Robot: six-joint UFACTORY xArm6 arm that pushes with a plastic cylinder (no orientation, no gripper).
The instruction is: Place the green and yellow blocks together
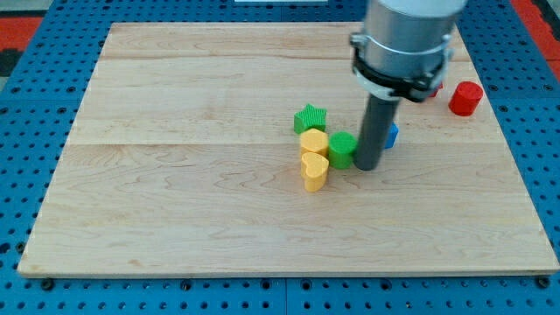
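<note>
A green star block (310, 118) stands near the board's middle. Just below it a yellow hexagon block (314, 142) touches it, and a yellow heart block (314, 171) sits right below that. A green round block (342, 149) touches the yellow hexagon's right side. My tip (367, 165) rests on the board right against the green round block's right side. The rod hides most of a blue block (391, 135) behind it.
A red cylinder (465, 98) stands at the view's upper right near the board's right edge. Another red block (435, 89) peeks out beside the arm's body. The wooden board (175, 201) lies on a blue pegboard.
</note>
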